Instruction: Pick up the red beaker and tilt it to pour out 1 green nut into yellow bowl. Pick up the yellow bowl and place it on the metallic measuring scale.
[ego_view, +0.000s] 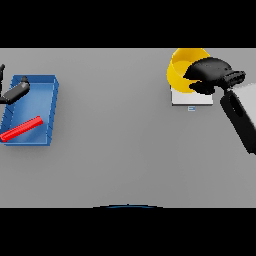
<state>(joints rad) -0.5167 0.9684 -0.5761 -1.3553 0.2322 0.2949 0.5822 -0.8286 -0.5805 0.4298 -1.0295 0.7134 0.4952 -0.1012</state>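
Observation:
The yellow bowl (181, 67) is held in the air at the far right of the table above the pale square measuring scale (192, 98). My right hand (211, 71) covers the bowl's right side, with fingers and thumb curled round its rim. The red beaker (21, 128) lies on its side in the blue tray (53, 107) at the far left. My left hand (16, 91) hovers over the tray's upper left corner with relaxed fingers, above the beaker and apart from it. No green nut shows; the bowl's inside is partly hidden by my hand.
The blue tray lies along the table's left edge. The bowl and scale are close to the table's far edge. A small mark (191, 108) lies just in front of the scale. My right forearm (240, 117) reaches in from the right.

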